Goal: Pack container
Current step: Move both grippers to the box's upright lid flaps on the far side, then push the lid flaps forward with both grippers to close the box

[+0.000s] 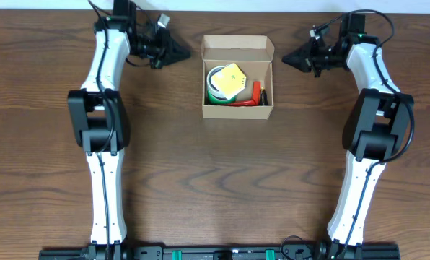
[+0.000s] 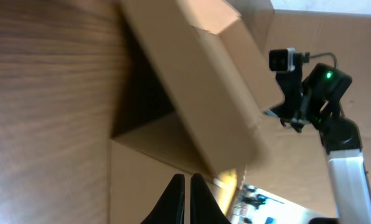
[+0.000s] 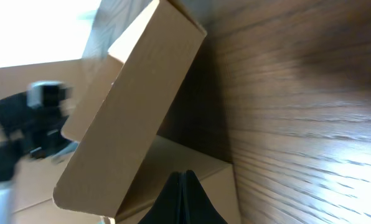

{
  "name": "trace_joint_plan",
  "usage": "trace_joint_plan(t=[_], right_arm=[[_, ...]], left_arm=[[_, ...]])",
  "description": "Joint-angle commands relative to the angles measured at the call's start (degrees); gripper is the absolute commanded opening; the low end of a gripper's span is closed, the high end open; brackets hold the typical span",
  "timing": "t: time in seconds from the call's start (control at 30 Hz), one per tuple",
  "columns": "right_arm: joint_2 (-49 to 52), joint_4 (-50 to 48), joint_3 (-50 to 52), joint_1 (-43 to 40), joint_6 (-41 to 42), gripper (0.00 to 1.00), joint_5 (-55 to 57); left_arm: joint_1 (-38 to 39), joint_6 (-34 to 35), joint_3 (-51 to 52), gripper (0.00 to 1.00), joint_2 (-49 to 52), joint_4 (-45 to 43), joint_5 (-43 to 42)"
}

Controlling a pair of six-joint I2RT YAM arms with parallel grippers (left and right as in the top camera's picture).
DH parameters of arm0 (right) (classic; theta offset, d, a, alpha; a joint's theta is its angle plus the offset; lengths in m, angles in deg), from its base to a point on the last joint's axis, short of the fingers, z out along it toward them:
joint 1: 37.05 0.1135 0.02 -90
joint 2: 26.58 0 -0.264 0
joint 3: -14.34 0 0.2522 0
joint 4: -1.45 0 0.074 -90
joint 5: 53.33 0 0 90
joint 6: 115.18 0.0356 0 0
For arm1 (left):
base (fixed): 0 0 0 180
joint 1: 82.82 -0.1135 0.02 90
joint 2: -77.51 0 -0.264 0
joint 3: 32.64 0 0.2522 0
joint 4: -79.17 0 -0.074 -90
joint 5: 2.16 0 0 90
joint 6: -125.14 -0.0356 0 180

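Note:
The container (image 1: 238, 110), a tan cardboard box, stands open at the table's middle back with its lid flap (image 1: 237, 48) folded away. Inside lie a yellow block (image 1: 229, 79), a green and white roll (image 1: 214, 92) and a red item (image 1: 256, 94). My left gripper (image 1: 188, 54) is shut and empty, its tip just left of the box's back left corner. My right gripper (image 1: 285, 58) is shut and empty, pointing at the back right corner. In the left wrist view the shut fingers (image 2: 187, 182) face the box wall (image 2: 198, 93). In the right wrist view the shut gripper (image 3: 182, 177) faces the box (image 3: 129, 118).
Dark wooden table (image 1: 222, 188) all around the box. Both arm bases (image 1: 215, 253) stand at the front edge. The right arm (image 2: 316, 93) shows beyond the box in the left wrist view, and the left arm (image 3: 30, 124) shows blurred in the right wrist view.

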Motion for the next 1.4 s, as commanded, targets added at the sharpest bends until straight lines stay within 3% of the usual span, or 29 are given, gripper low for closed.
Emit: trace_joint_plan(t=[0.0, 0.4, 0.6, 0.9, 1.13, 1.37], right_arm=[[0.81, -0.79, -0.26, 0.17, 1.70, 0.01, -4.81], [3.13, -5.25, -0.26, 0.52, 6.95, 0.01, -3.91], [6.91, -9.20, -0.26, 1.51, 10.21, 0.01, -8.79], [9.73, -13.03, -0.26, 3.89, 10.21, 0.01, -11.54], [9.73, -24.35, -0.26, 4.33, 12.48, 0.01, -15.76], [9.73, -41.86, -0.26, 4.31, 22.25, 0.01, -21.75]], left_arm=[[0.00, 5.14, -0.11, 0.06, 3.50, -1.99, -5.97], [2.69, 12.00, -0.11, 0.06, 6.21, -10.29, -5.79], [3.08, 16.57, -0.11, 0.06, 6.21, -14.40, -5.22], [3.10, 16.98, -0.11, 0.06, 6.21, -14.45, -3.67], [3.23, 16.98, -0.11, 0.06, 6.21, -16.22, -3.43], [3.30, 22.43, -0.11, 0.06, 6.21, -27.04, -7.02]])
